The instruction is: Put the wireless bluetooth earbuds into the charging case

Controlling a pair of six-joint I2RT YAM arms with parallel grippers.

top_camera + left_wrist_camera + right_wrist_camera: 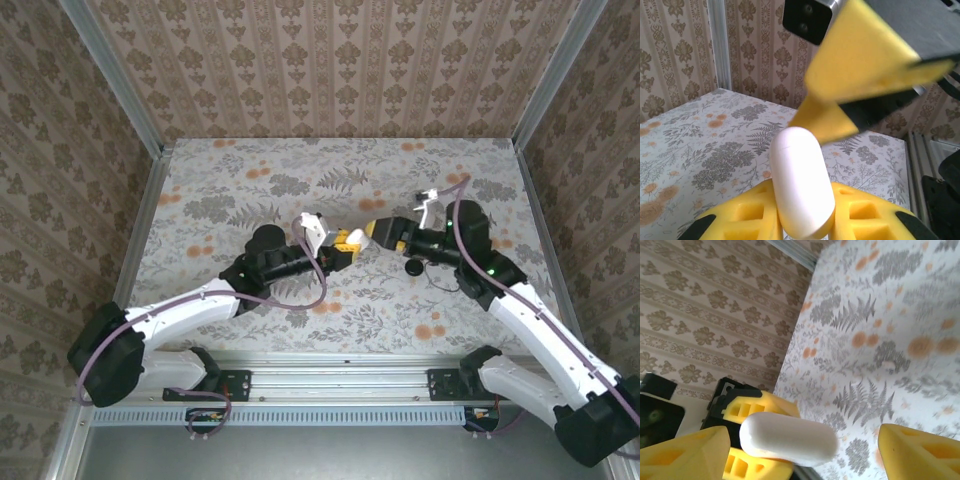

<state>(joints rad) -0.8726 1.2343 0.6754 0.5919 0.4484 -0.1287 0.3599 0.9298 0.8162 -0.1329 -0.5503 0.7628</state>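
**Left gripper** [341, 243]: closed on the charging case [801, 185]. The case stands between my two yellow fingers [747, 217], gripped low. Its rounded end sticks up toward frame centre in the left wrist view. My reading of why: it is held off the table [250, 170] with the upper part free, so my other hand can reach the lid.

**Right gripper** [378, 233]: jaws wide, holding nothing. In the right wrist view its fingers [687, 452] sit at lower left and lower right of the frame, with the case lying crosswise between them. The lower-left finger is just beside one end of the case, and I cannot tell whether it touches. The lower-right finger is well apart.

**Case:** it looks closed, a smooth white pebble with only a faint mark near its top end and no open cavity seen. Judgement: the lid must come open before anything goes in.

**Earbuds:** a small dark blob [413, 267], joined by a wire to the right arm, shows below and right of the right gripper in the top view. It is a part of the arm, not an earbud.

**Surroundings:** the two grippers meet nose to nose at the centre of the top view, over the flowered table. The patterned walls [330, 60] are well away.

**In the way:** my own fingers. The left ones cover the lower half of the case. In the left wrist view, a right finger looms at upper right, close above the tip of the case. Room is tight, and a nudge could push the case askew in the grip.
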